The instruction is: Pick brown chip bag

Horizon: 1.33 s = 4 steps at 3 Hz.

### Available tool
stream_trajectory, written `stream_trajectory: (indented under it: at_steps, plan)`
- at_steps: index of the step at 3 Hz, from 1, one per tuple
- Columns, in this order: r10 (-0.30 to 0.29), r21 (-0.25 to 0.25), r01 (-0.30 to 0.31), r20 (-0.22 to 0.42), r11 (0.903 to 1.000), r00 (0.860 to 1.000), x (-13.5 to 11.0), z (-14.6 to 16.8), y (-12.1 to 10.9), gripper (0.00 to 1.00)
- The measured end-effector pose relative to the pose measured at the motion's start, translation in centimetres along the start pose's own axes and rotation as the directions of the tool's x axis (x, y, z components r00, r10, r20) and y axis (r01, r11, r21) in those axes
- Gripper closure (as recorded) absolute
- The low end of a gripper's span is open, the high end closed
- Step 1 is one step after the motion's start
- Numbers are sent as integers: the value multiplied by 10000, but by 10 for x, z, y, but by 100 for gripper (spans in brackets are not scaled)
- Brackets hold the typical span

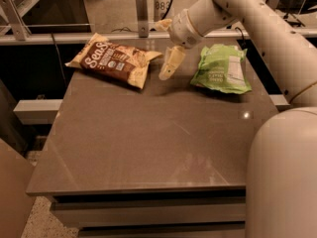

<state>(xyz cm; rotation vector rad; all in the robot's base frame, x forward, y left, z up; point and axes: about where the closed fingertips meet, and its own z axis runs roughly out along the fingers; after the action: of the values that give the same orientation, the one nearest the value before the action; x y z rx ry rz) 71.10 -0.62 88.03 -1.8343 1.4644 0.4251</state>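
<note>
Table (148,148) with a dark brown top is filling most of the view. Arm (257,29) is reaching in from the upper right, over the far edge. Brown chip bag (115,59) is lying flat at the far-left corner, white script facing up. Light green snack bag (222,69) is lying at the far right, well apart from it. Gripper (167,68) is hanging between the two bags, pointing slantwise down to the left, just beside the brown chip bag's right corner. Its fingers are spread.
</note>
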Motion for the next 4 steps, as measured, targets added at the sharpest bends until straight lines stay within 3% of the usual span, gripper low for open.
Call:
stream_trajectory:
  at_steps: [2,4]
  plan:
    - [292,-456,-272,445,9986,9986,-12,43,-6,0]
    - [458,-768,-462,-78,9960,9989,-20,71,-8,0]
